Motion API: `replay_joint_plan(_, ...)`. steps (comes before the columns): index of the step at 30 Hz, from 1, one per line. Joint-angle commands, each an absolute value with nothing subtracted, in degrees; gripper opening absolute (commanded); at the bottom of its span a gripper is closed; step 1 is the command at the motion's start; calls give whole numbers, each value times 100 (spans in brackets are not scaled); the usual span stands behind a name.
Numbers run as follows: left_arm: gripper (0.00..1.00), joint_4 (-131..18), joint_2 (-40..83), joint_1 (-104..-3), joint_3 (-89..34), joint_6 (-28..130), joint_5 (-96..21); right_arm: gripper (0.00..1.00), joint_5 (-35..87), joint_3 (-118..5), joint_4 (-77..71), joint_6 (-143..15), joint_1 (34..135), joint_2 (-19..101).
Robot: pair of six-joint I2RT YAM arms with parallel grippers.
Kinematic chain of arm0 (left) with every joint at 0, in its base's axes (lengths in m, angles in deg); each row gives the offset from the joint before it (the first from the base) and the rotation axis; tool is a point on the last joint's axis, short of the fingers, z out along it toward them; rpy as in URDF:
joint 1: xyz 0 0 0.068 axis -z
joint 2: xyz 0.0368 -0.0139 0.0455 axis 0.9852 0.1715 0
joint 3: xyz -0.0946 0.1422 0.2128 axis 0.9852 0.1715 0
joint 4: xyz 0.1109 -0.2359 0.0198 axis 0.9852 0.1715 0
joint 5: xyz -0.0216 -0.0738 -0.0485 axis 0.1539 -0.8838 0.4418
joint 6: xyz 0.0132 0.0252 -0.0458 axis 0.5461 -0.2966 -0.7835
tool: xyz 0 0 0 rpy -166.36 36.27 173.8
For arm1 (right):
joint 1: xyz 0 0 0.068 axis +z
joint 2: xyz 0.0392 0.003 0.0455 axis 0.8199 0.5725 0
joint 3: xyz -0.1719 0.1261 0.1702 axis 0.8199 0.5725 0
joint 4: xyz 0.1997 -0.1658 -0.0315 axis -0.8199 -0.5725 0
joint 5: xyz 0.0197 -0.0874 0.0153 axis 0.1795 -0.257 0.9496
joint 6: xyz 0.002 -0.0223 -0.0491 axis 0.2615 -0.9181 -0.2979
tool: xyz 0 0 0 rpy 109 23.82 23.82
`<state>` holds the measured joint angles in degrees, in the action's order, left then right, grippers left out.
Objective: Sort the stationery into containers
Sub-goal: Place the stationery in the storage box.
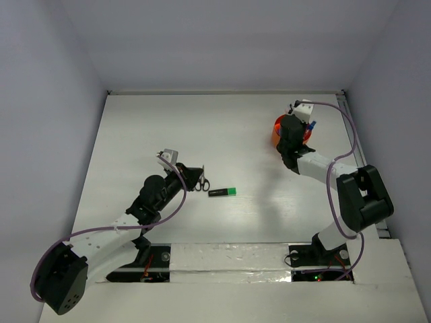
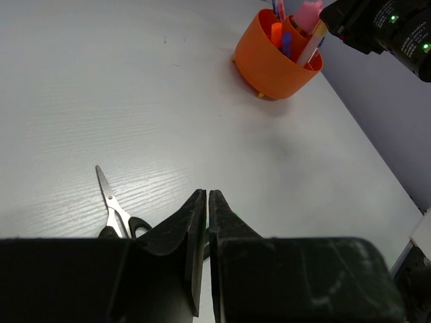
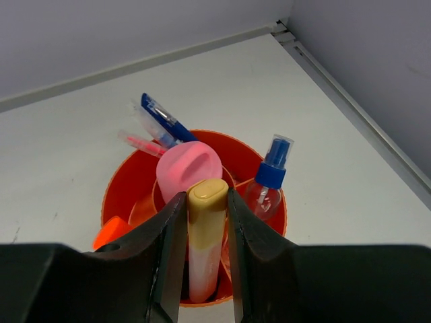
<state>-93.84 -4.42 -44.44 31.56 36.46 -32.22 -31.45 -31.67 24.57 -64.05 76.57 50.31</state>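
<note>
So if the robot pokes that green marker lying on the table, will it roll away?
Maybe a little. The green marker lies on its side on the smooth white table, so a sideways poke could roll or slide it. It looks small and stiff, so probably light and unbending.

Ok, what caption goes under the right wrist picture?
Right gripper holds a yellow-pink highlighter over the orange cup, which contains blue pens and a small spray bottle.
</note>
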Motion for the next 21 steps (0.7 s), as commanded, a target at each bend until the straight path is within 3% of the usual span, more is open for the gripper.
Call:
replay_joint_plan(1, 3, -9750, -483, -4400, 3082, 3640, -3311, 14, -3408, -3116, 3028, -6723, 7801, 4985)
replay_joint_plan(5, 3, -9751, -483, -4400, 3091, 3649, -3320, 22, -3329, -3107, 2889, -6688, 7863, 4897)
replay_joint_plan(8, 3, -9742, -483, -4400, 3091, 3649, -3311, 38, -3285, -3133, 2634, -6556, 7916, 4801)
replay_joint_plan(9, 3, -9733, -492, -4400, 3091, 3649, -3311, 39, -3250, -3125, 2581, -6486, 7916, 4705)
replay_joint_plan(10, 3, -9724, -492, -4400, 3082, 3649, -3311, 47, -3171, -3116, 2528, -6460, 7916, 4652)
replay_joint_plan(13, 3, -9733, -510, -4400, 3091, 3649, -3311, 53, -3031, -3124, 2229, -6328, 7916, 4441)
replay_joint_plan(18, 3, -9751, -492, -4400, 3091, 3640, -3328, 55, -2679, -3150, 1711, -6152, 7916, 4124)
replay_joint_plan(21, 3, -9742, -510, -4400, 3091, 3640, -3328, 36, -2196, -3230, 1019, -5767, 7916, 3896)
